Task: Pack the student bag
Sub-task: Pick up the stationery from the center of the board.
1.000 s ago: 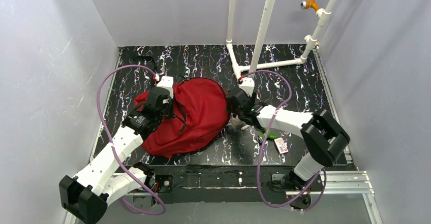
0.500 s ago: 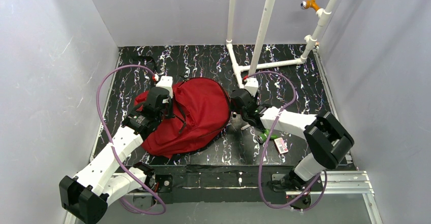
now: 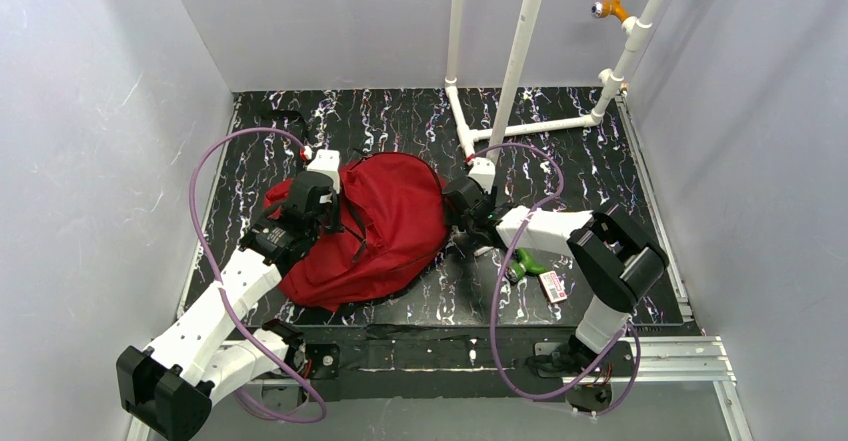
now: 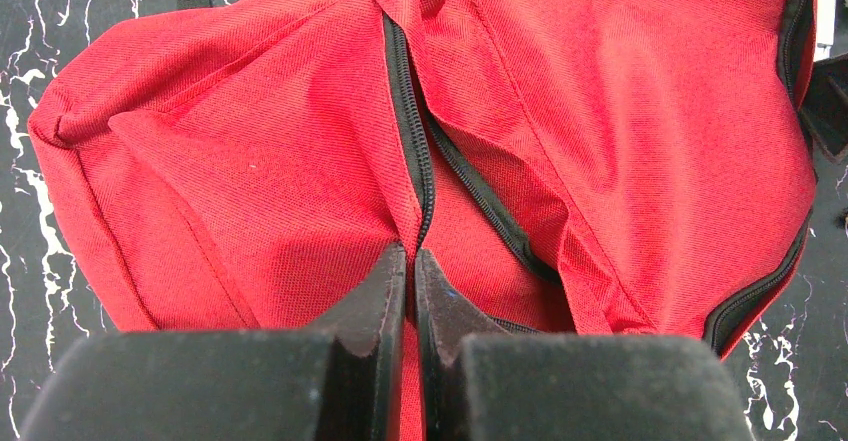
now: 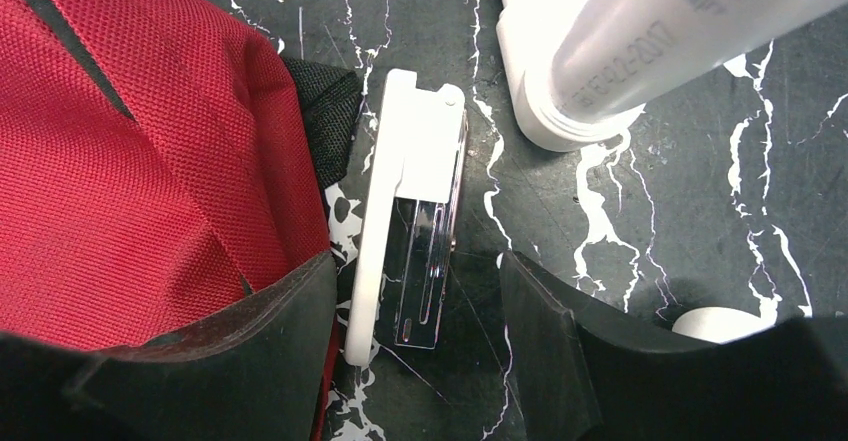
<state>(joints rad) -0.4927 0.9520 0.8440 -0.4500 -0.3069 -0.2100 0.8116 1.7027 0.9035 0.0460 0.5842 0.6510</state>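
**Two arms work a red backpack on a marbled tabletop**

The student bag (image 3: 390,223) lies flat on the left half of the black, white-veined table (image 3: 400,121), a rounded red mound with black straps trailing across its top and black zipper trim along its edges. It sits directly ahead of the left arm's base, and its right-hand edge reaches towards the middle of the table.

The left gripper (image 3: 318,199) is down on the bag's left side. Seen from the left wrist, the fingers (image 4: 375,291) are pressed tight together on a raised fold of red fabric right beside a black zipper line (image 4: 405,111), and the cloth tents up towards the fingertips.

The right gripper (image 3: 466,213) hangs at the bag's right edge with its jaws spread. The right wrist view shows a flat white-and-clear plastic item (image 5: 405,211) lying on the table between the two dark fingers (image 5: 540,321), just beside the bag's black-trimmed rim. The left-hand finger overlaps the red fabric, while the right-hand finger stands apart from the item. Whether either finger touches the item cannot be told.

A white pipe frame (image 3: 520,61) rises from the table behind the right gripper, and one of its feet stands close to the plastic item. Near the right arm's forearm lie a green object (image 3: 527,262) and a small tagged packet (image 3: 553,286), both well apart from the bag.
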